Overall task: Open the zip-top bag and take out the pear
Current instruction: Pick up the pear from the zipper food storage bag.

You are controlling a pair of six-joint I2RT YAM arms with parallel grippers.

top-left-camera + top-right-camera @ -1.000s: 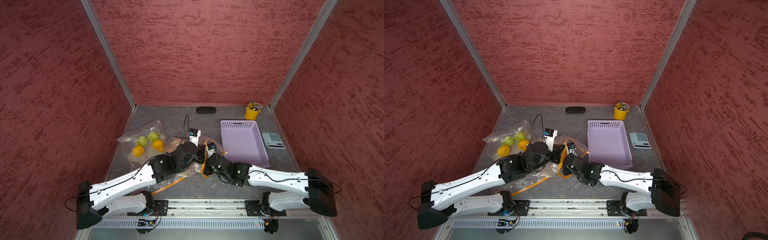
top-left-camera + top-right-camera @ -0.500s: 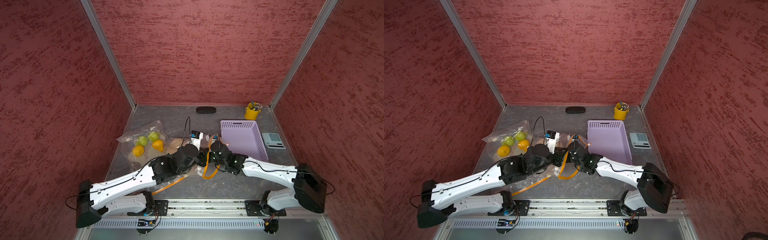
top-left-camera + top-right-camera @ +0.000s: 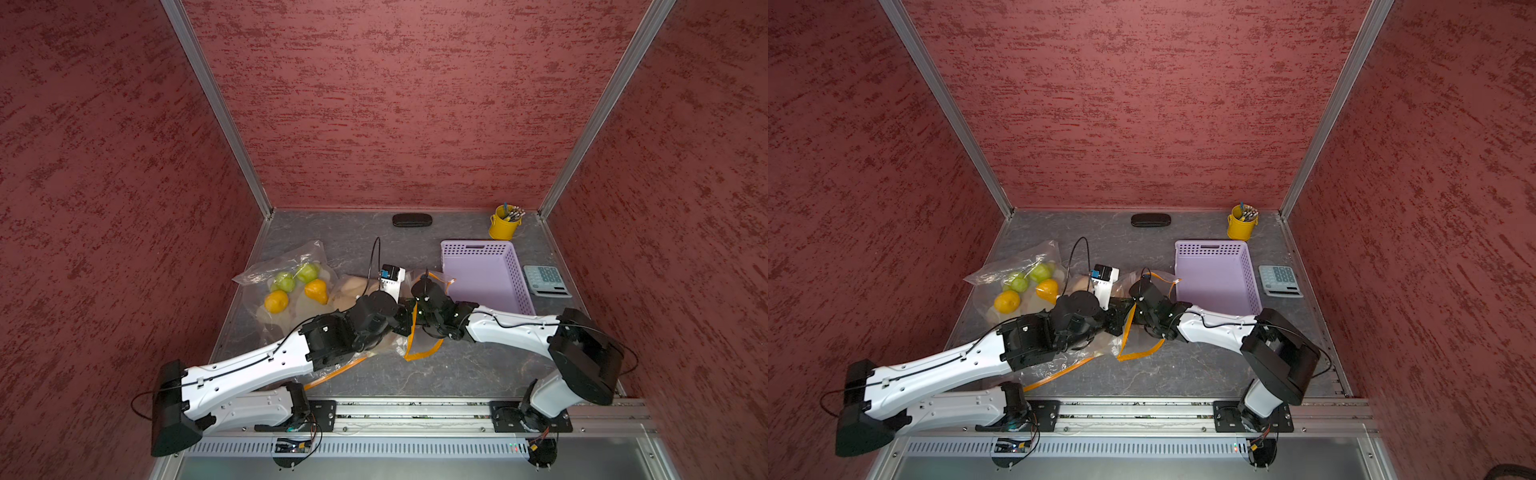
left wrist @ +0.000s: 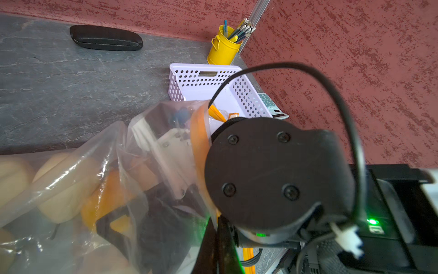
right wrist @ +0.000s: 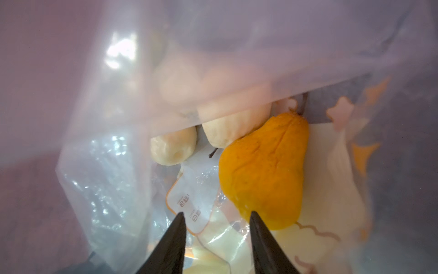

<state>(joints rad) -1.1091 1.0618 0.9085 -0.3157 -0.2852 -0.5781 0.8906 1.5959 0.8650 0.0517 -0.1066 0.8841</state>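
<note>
As the zip-top bag [image 3: 423,344] lies open mid-table beside the purple basket [image 3: 478,248], our left gripper [image 3: 405,324] pinches its orange rim, jaws pressed together. Our right gripper [image 5: 215,213] reaches inside, jaws spread and empty. The orange pear [image 5: 263,170] lies in the bag, just past one fingertip.

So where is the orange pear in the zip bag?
In the right wrist view, the pear lies inside the bag, just ahead of the open right tool, touching a pale fruit beside it.
</note>
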